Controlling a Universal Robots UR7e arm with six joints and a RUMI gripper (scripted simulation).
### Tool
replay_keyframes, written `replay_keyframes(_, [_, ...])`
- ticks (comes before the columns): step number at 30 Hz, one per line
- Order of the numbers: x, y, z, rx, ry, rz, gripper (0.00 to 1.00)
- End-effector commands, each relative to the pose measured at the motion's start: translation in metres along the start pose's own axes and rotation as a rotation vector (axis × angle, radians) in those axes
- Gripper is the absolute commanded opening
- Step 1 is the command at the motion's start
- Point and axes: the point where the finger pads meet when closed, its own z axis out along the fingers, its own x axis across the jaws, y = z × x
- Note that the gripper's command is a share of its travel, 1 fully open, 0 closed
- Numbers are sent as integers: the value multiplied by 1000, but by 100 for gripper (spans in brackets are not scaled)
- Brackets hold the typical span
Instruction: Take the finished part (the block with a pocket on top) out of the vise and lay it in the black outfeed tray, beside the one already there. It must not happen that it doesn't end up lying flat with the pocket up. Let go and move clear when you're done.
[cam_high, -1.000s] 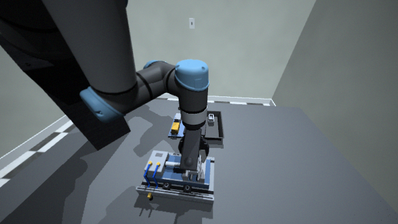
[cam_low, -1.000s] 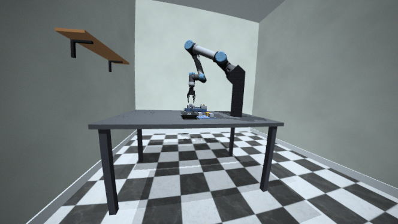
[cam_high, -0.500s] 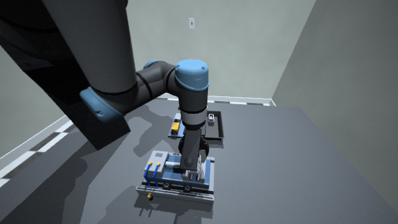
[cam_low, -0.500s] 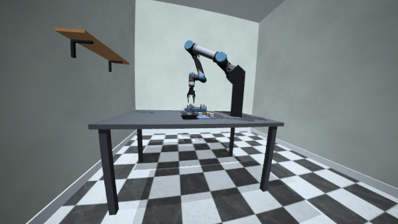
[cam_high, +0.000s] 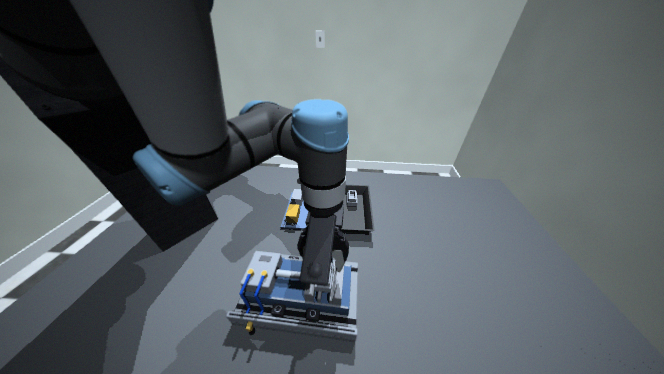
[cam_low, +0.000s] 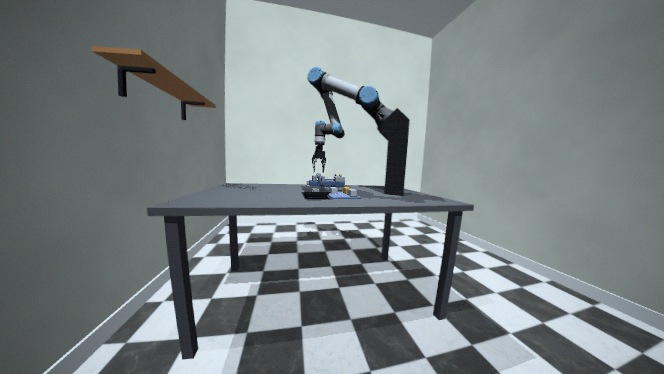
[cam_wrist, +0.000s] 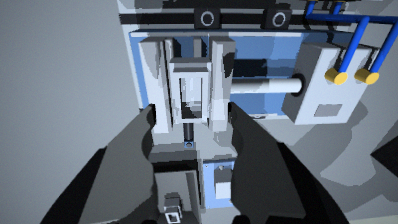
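Wrist view: gripper (cam_wrist: 192, 117) open, empty, above the vise (cam_wrist: 150, 90). The finished part (cam_wrist: 190, 92) sits clamped below, between the jaws; likely rigid, smooth metal, best gripped by its flat side faces.

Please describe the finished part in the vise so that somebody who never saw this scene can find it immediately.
Start at the dark table and find the blue-based vise beneath the gripper, which hangs open above it. Between its two pale upright jaws sits the finished part, a small pale grey block. Its rectangular pocket on top sets it apart from the plain jaws beside it.
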Motion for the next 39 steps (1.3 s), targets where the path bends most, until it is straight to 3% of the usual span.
replay_keyframes(1, [0, 0, 0, 0, -1, 0, 40])
replay_keyframes(39, [0, 0, 6, 0, -1, 0, 40])
